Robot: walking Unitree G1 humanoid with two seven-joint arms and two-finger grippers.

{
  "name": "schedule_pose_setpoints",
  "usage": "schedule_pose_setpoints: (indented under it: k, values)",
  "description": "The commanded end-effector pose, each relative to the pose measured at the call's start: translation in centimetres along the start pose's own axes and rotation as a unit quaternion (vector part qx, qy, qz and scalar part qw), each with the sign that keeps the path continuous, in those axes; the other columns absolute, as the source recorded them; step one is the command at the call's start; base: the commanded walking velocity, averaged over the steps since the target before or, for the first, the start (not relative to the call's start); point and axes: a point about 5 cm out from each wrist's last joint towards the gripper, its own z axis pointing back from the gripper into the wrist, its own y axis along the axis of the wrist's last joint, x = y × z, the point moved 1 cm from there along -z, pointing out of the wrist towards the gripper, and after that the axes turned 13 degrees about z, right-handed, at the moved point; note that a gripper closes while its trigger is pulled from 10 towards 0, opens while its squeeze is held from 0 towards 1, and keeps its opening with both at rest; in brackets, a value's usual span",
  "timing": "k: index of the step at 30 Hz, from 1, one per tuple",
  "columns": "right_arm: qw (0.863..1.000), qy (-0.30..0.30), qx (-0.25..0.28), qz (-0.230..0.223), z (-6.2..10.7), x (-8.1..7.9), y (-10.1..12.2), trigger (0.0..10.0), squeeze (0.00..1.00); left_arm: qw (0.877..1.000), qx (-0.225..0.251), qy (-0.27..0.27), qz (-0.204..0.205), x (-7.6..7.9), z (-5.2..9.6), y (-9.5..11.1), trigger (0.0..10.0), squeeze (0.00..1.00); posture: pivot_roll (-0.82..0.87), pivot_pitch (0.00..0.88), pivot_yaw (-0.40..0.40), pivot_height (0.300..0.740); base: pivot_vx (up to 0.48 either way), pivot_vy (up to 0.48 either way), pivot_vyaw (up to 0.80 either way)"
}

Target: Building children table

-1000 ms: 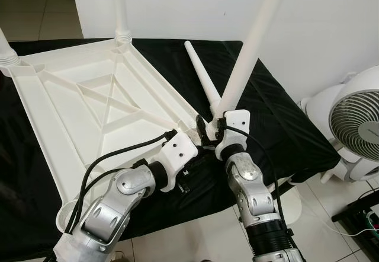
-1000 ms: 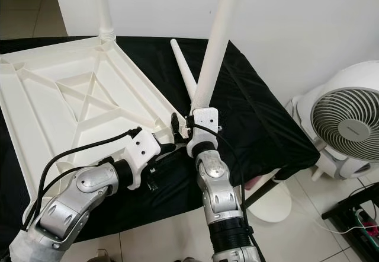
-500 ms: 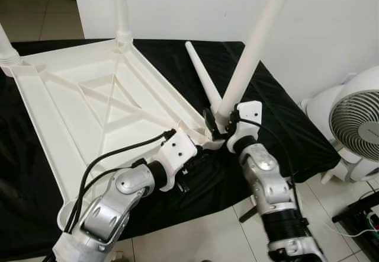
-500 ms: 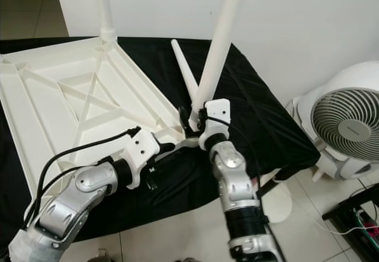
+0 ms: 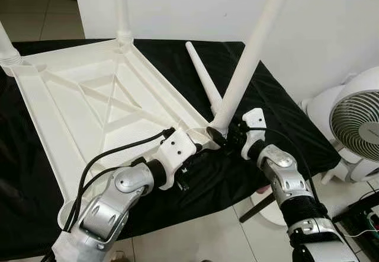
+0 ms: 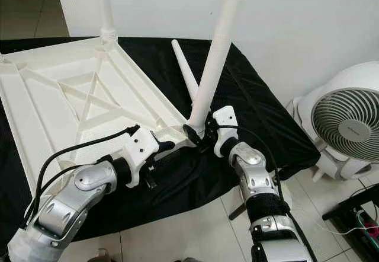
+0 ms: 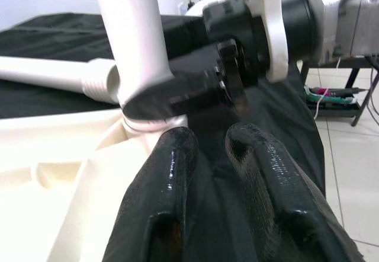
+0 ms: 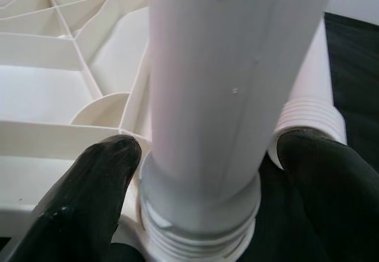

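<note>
The white tabletop [image 5: 77, 114] lies upside down on a black cloth. At its near right corner a white table leg [image 5: 249, 54] stands tilted up and to the right, foot in the corner socket. My right gripper [image 5: 222, 136] is shut on this leg just above its threaded collar [image 8: 201, 214], one finger [image 8: 89, 179] on each side. My left gripper [image 5: 198, 152] is held up by the same corner, shut, its fingers [image 7: 172, 173] close together above the cloth beside the rim. A loose leg [image 5: 201, 75] lies on the cloth behind.
Two fitted legs stand at the far corners, one at the back [image 5: 121, 7] and one at the far left [image 5: 6, 51]. A white fan [image 5: 358, 120] stands on the tiled floor to the right. The black cloth [image 5: 278, 114] hangs over the near right edge.
My right arm has swung out to the right and its wrist has turned around the leg's base. The leg's foot stays at the corner. The left arm has held still.
</note>
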Motion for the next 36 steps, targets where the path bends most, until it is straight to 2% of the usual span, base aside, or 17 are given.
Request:
schedule_pose_setpoints:
  k: [1,6,16,17,18,30,31,32,34,36]
  values:
    - [1.0,0.006,-0.005,0.026,-0.4,1.0,0.0,10.0,0.0,1.0,-0.007,-0.005,0.0,0.0,0.0,-0.1,10.0,0.0,0.11,0.039,-0.116,0.74,0.0,0.0,0.0]
    - [0.998,0.023,-0.001,0.059,-1.5,1.5,0.7,10.0,0.0,1.0,-0.006,-0.005,-0.002,0.0,0.0,0.1,10.0,0.0,0.12,0.04,-0.115,0.74,0.0,0.0,0.0]
    - [0.997,0.048,0.004,0.06,-2.7,1.6,1.1,10.0,0.0,1.0,-0.006,-0.003,-0.002,0.0,0.0,0.1,10.0,0.0,0.13,0.036,-0.122,0.74,0.0,0.0,0.0]
    - [0.997,0.058,0.001,0.058,-2.7,1.3,0.9,2.2,0.0,1.0,-0.005,-0.002,-0.002,0.1,0.0,0.1,10.0,0.0,0.13,0.037,-0.122,0.74,0.0,0.0,0.0]
    - [0.997,0.063,-0.002,0.053,-2.6,1.2,0.7,0.0,0.0,1.0,-0.005,-0.002,-0.002,0.1,0.0,0.1,10.0,0.0,0.13,0.038,-0.124,0.74,0.0,0.0,0.0]
    - [0.997,0.076,-0.008,0.033,-1.9,0.8,-0.6,0.0,0.0,1.0,-0.005,-0.005,0.001,0.2,-0.1,0.0,10.0,0.0,0.11,0.042,-0.122,0.74,0.0,0.0,0.0]
    - [0.997,0.066,-0.012,0.024,-1.8,0.8,-0.9,3.6,0.0,1.0,-0.005,-0.007,0.002,0.3,-0.1,0.0,10.0,0.0,0.11,0.042,-0.124,0.74,0.0,0.0,0.0]
    - [0.998,0.059,-0.013,0.014,-1.8,0.8,-1.0,10.0,0.0,1.0,-0.005,-0.007,0.002,0.3,-0.1,0.0,10.0,0.0,0.11,0.042,-0.124,0.74,0.0,0.0,0.0]
    - [0.999,0.028,-0.011,-0.015,-1.7,1.0,-1.1,10.0,0.0,1.0,-0.006,-0.008,0.002,0.3,-0.1,0.0,10.0,0.0,0.11,0.042,-0.127,0.74,0.0,0.0,0.0]
    - [1.0,0.015,-0.008,-0.019,-1.7,1.0,-1.2,10.0,0.0,1.0,-0.007,-0.008,0.003,0.3,0.0,-0.1,10.0,0.0,0.11,0.043,-0.128,0.74,0.0,0.0,0.0]
